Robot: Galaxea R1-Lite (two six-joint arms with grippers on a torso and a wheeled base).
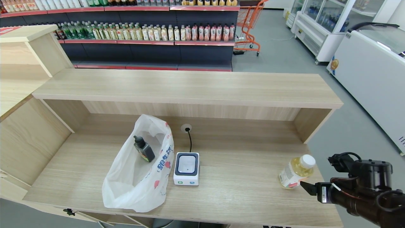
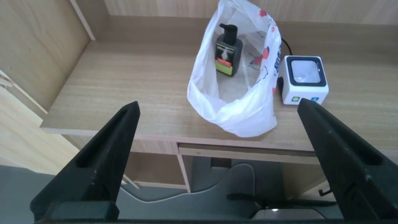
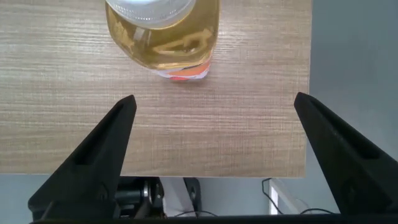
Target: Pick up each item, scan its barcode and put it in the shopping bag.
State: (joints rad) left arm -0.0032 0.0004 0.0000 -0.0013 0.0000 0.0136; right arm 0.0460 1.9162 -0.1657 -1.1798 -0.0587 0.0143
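Wooden counter (image 1: 190,87) fronts drink shelves (image 1: 145,33), freezers (image 1: 370,66), grey floor (image 1: 281,60).

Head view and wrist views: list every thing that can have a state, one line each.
shopping bag: mouth open, standing on the counter.
pump bottle: inside the shopping bag, leaning.
scanner: window facing up, cable attached.
yellow bottle: standing on the counter, white cap on, not gripped.
left gripper: open, empty.
right gripper: open, empty, close to the yellow bottle.
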